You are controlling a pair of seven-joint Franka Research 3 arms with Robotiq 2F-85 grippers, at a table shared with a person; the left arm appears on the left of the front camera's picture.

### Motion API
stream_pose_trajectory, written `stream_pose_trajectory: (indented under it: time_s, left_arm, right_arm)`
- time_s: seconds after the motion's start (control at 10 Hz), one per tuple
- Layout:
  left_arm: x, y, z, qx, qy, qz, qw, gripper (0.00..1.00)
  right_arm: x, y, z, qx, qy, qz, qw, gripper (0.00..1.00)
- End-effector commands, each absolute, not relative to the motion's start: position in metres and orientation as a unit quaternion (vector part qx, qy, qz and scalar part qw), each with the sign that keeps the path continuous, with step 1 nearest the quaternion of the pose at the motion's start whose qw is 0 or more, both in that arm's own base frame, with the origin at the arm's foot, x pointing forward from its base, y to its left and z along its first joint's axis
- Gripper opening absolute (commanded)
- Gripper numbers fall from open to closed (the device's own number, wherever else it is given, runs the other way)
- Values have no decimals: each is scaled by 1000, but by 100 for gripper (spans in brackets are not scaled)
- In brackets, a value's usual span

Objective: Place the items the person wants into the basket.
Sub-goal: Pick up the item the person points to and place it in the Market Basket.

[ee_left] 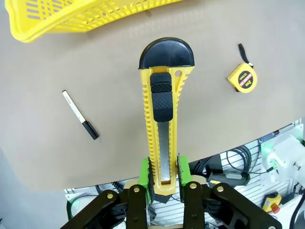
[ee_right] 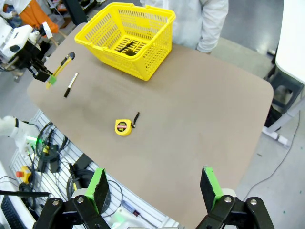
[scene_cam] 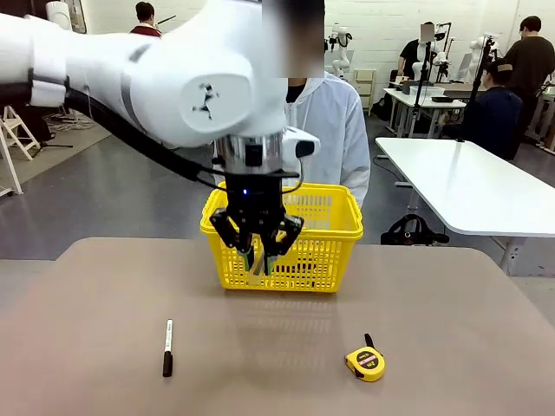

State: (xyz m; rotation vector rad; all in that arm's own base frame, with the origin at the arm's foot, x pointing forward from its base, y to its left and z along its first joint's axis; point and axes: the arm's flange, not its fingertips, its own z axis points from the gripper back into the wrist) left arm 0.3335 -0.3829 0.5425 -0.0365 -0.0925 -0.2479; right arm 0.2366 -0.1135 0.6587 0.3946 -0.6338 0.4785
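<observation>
My left gripper (scene_cam: 258, 258) hangs above the table, just in front of the yellow basket (scene_cam: 323, 256), and is shut on the long yellow box cutter (ee_left: 161, 119). The green pads (ee_left: 146, 175) clamp its blade end; its black rear end points away from the wrist. From the right wrist, that cutter (ee_right: 62, 64) sits beside the basket (ee_right: 139, 63), with a slim black pen (ee_right: 127, 46) on the basket's floor. The person (scene_cam: 334, 121), in a white jacket, stands behind the basket. My right gripper (ee_right: 155, 188) is open, high over the near table edge.
A white-and-black pen (scene_cam: 167, 347) lies at the front left of the brown table (scene_cam: 434, 295). A round yellow tape measure (scene_cam: 365, 362) lies at the front right. Cables and equipment sit below the near edge (ee_right: 52, 157). White tables and other people are behind.
</observation>
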Motion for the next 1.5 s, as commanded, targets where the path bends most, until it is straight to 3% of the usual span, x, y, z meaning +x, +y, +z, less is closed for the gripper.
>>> stream_pose_trajectory:
  time_s: [0.0, 0.6, 0.7, 1.0, 1.4]
  left_arm:
    - [339, -384, 547, -28, -34, -139, 989, 0]
    - [336, -382, 550, -22, -47, -127, 991, 0]
    - [337, -384, 549, -19, -44, -127, 991, 28]
    - [438, -351, 587, -44, -64, -260, 962, 28]
    - [537, -358, 584, 21, -27, -357, 934, 28]
  right_arm:
    - [236, -112, 654, 192, -306, 235, 902, 100]
    - [236, -112, 654, 192, -306, 235, 902, 100]
    - [236, -112, 654, 192, -306, 235, 902, 100]
    - [236, -112, 654, 192, -306, 235, 902, 100]
    - [236, -112, 654, 192, -306, 235, 902, 100]
